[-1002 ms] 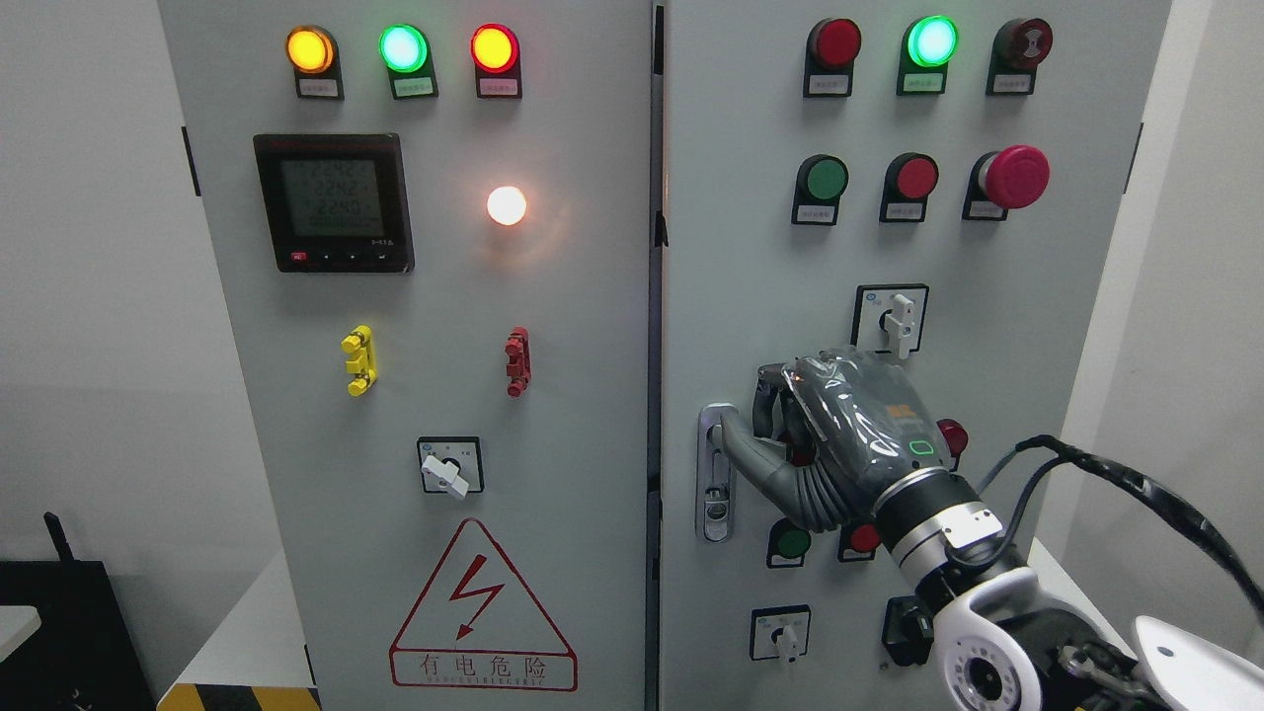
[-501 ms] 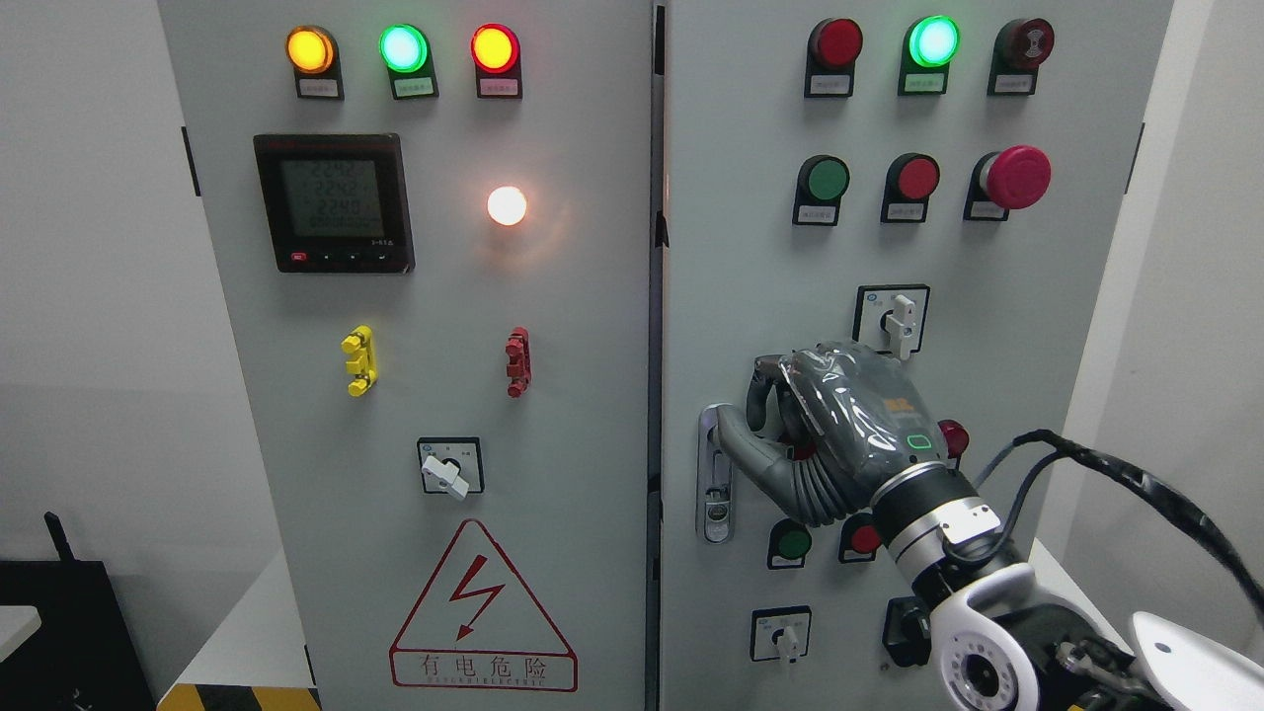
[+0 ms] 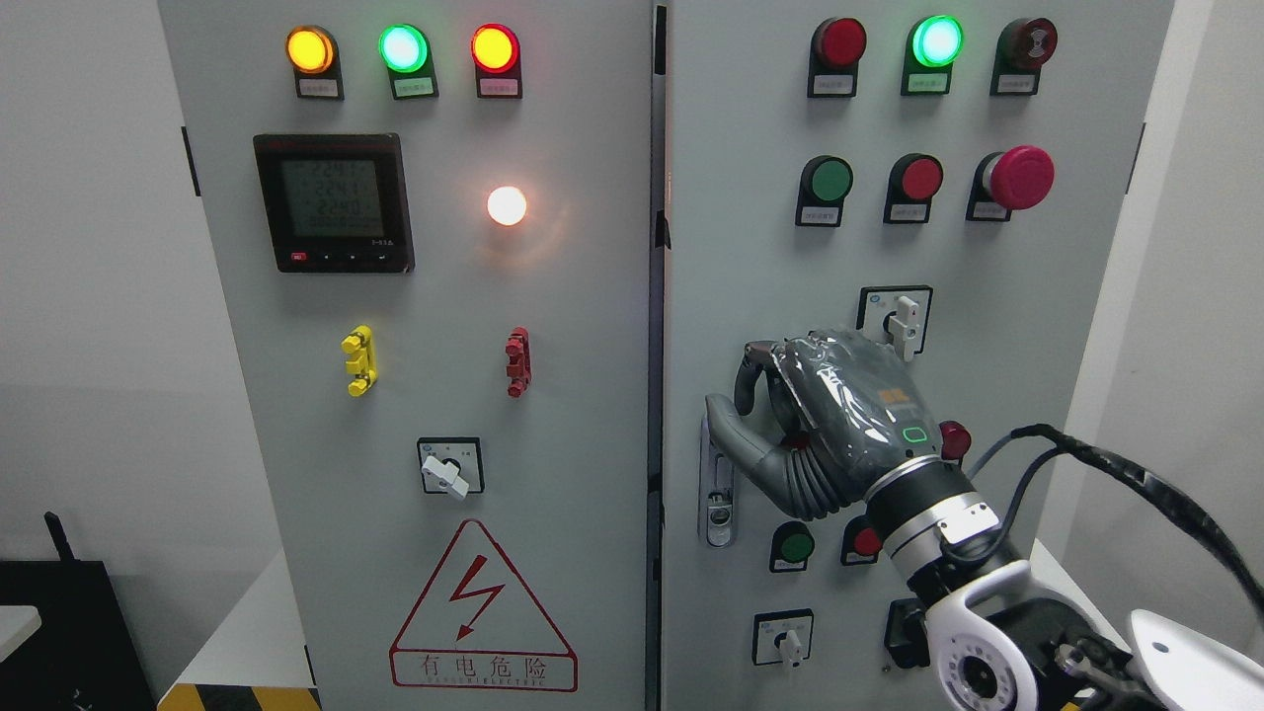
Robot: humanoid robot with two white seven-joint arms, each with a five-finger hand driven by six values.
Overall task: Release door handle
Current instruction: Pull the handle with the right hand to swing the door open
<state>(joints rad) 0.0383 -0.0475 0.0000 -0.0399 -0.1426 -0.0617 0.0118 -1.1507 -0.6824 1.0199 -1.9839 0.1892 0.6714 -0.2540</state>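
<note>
The silver door handle (image 3: 717, 494) is a narrow upright plate with a keyhole, at the left edge of the right cabinet door (image 3: 750, 247). My right hand (image 3: 737, 395), grey and wrapped in clear film, hovers just above and to the right of it. Its thumb (image 3: 726, 417) lies across the top end of the plate, while the fingers (image 3: 753, 373) are loosely bent above, with nothing seen between them and the thumb. The lower part of the handle is uncovered. My left hand is out of view.
Push buttons (image 3: 792, 545), rotary switches (image 3: 897, 318) and a red mushroom stop button (image 3: 1019, 178) stud the right door around my hand. The left door (image 3: 444, 296) carries lamps, a meter and a warning triangle. A black cable (image 3: 1116, 464) loops from my forearm.
My right hand has risen and shifted slightly left, so the thumb now sits higher over the handle's top. The right door's buttons have drifted a few pixels rightward.
</note>
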